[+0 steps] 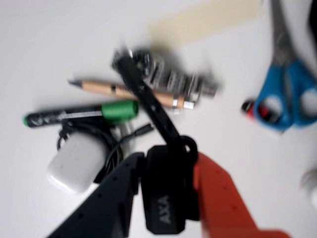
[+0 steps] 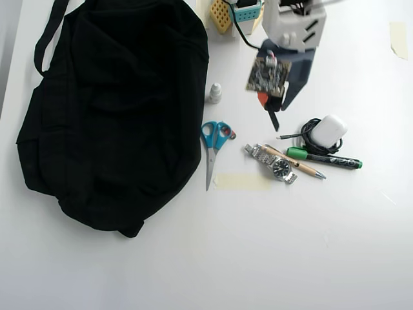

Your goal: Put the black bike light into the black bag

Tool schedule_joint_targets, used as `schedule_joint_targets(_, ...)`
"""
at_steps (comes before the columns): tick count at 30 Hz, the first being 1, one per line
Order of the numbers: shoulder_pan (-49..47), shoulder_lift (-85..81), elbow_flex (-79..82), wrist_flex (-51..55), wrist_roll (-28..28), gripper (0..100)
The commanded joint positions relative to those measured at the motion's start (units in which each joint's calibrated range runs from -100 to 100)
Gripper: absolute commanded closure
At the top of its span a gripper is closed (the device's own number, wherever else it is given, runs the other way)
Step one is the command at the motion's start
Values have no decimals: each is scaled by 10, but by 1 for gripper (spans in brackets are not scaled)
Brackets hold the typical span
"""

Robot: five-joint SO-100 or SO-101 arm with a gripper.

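Observation:
In the wrist view my gripper (image 1: 166, 171) is shut on the black bike light (image 1: 163, 198), a small black oblong marked AXA. It is held between the black finger (image 1: 109, 203) and the orange finger (image 1: 218, 198). Its thin black strap (image 1: 148, 99) reaches out over the pens and the watch. From overhead, the gripper (image 2: 268, 103) and the light (image 2: 273, 117) hang above the table, right of the black bag (image 2: 110, 110). The large floppy bag lies at the left, apart from the gripper. Only a sliver of it shows in the wrist view, at the top right.
Blue scissors (image 2: 213, 145) and a small grey bottle (image 2: 214, 93) lie between gripper and bag. A watch (image 2: 274, 165), a wooden pen (image 2: 300, 165), a green marker (image 2: 326, 159) and a white case with black cable (image 2: 326, 132) sit lower right. Tape (image 2: 242, 182) marks the table.

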Motion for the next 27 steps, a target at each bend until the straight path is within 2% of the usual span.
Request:
schedule_joint_targets(1, 29, -80, -23, 3, 32, 98)
schedule_joint_targets(6, 97, -134, -18, 4, 53, 98)
schedule_joint_targets(14, 205, -123, -12, -30, 73, 98)
schedule_joint_targets(21, 267, -68, 120, -234, 74, 97)
schedule_joint_targets(24, 323, -5, 156, -329, 75, 97)
schedule_joint_targets(27, 369, 53, 142, -359, 86, 95)
